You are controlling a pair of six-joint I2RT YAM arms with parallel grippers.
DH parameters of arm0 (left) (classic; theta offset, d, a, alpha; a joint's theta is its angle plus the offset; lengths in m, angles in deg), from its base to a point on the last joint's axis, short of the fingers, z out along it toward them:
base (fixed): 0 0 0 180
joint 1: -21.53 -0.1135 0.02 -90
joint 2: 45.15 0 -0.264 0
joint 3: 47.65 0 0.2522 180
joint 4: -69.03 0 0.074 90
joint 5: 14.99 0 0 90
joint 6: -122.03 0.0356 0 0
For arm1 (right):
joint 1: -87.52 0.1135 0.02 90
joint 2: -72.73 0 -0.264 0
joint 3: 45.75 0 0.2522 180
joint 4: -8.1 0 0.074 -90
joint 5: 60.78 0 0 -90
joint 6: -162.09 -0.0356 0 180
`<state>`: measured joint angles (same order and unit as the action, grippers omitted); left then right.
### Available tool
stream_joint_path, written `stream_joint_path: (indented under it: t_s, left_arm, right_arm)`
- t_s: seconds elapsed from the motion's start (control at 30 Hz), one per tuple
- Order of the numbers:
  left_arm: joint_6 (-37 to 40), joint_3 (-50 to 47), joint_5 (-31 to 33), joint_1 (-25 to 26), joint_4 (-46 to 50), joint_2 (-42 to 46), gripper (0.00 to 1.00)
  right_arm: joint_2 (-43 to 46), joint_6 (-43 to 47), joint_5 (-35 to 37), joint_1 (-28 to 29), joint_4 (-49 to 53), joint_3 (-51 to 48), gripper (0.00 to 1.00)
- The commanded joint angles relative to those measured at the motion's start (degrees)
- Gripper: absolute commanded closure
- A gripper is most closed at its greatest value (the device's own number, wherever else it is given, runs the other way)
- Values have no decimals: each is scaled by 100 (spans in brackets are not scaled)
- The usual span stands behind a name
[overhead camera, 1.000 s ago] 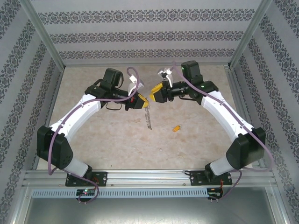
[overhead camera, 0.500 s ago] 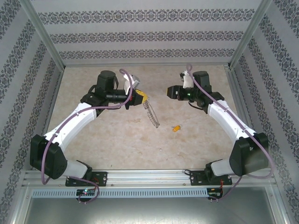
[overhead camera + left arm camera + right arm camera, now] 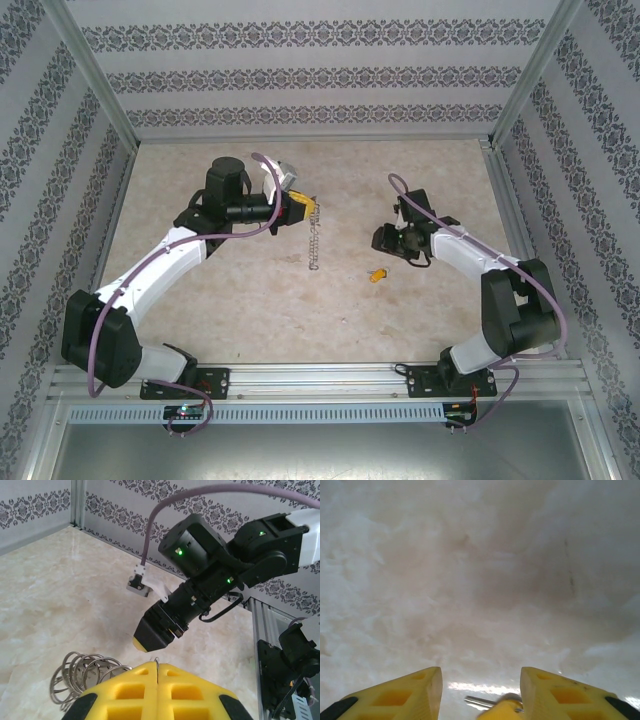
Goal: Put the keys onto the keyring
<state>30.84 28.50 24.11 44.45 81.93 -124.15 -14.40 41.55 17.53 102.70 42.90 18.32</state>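
On the tabletop [image 3: 250, 305], small orange-headed key [image 3: 377, 273]

- My left tool [image 3: 157, 666] runs off the bottom edge of its wrist view, and it covers the near part of the keyring [image 3: 82, 672].
- In my right wrist view, the key [image 3: 500, 707] at my right tool [image 3: 480, 670] is blurred and cut by the bottom edge.
- From above, the key is small, but its head can be told from its blade.
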Motion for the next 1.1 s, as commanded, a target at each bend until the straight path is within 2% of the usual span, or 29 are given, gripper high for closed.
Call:
stream_joint_path:
  t_s: [0.0,0.13,0.37,0.67,0.8,1.07]
  left_arm:
    - [-182,-88,-91,38,-638,146,100]
    - [-264,-176,-128,40,-826,158,100]
    - [-381,-275,-224,40,-1034,134,100]
    - [-433,-455,-246,42,-1262,182,100]
    - [-430,-507,-265,44,-1302,187,100]
    - [-472,-561,-281,37,-1407,190,100]
  right_arm:
    - [67,-325,485,53,181,-173,55]
    - [98,-797,708,62,205,-349,55]
    - [-240,-1520,602,130,140,-338,54]
    - [-458,-1733,430,162,168,-390,55]
    - [-514,-1785,396,204,129,-417,57]
    - [-461,-1805,326,284,133,-471,68]
